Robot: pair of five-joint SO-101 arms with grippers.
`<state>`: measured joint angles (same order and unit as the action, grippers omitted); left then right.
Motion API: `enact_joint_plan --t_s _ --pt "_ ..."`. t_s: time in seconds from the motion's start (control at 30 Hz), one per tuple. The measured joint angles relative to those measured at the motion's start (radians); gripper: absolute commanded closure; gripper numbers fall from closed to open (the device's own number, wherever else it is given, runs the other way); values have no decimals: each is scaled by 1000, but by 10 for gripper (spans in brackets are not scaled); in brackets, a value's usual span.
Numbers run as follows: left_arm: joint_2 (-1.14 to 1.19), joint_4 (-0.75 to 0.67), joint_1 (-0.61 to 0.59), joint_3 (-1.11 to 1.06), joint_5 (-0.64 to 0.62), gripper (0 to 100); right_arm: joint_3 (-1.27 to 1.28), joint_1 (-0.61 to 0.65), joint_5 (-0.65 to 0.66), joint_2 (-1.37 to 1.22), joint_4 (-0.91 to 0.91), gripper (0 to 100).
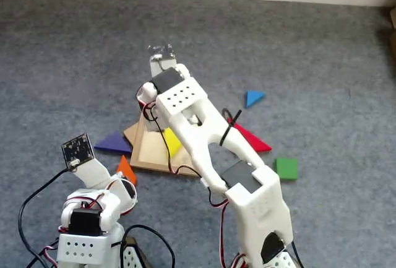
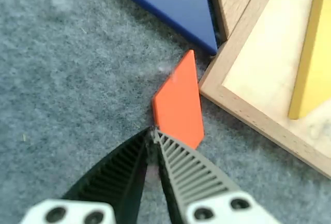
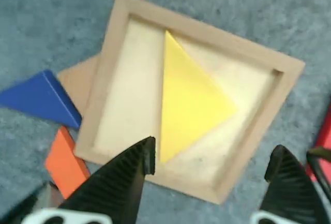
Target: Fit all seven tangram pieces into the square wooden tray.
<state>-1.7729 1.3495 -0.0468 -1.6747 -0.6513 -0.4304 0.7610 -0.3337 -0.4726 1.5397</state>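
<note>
Find wooden tray [image 3: 207,30] on carpet [image 1: 62,64], yellow triangle [image 3: 191,100] flat inside. See right gripper [image 3: 214,154] hovering over tray, jaws released wide, grasping nothing. See left gripper [image 2: 154,133] low by tray's near-left corner, jaws clenched and empty, tips at near end of orange parallelogram [image 2: 178,105]. Note dark blue triangle [image 2: 176,1] just left of tray. Note red triangle [image 1: 250,137], green square [image 1: 286,168] and small blue triangle [image 1: 252,98] to its right.
</note>
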Motion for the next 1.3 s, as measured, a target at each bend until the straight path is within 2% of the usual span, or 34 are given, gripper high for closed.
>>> enact_joint_plan --t_s 0.1,0.27,0.4,0.77,0.97,1.1,1.3 --pt "0 0 0 0 0 994 -2 -17 71 0 78 803" --pt "0 0 0 0 0 994 -2 -117 166 0 84 998" --pt "0 0 0 0 0 994 37 -133 281 0 81 995" --pt "0 0 0 0 0 994 404 -149 302 5 -180 995" --pt "0 0 0 0 0 994 433 -230 304 9 -189 995" --pt "0 0 0 0 0 994 450 -288 364 12 -189 995" --pt "0 0 0 0 0 994 465 -313 387 34 -189 995"
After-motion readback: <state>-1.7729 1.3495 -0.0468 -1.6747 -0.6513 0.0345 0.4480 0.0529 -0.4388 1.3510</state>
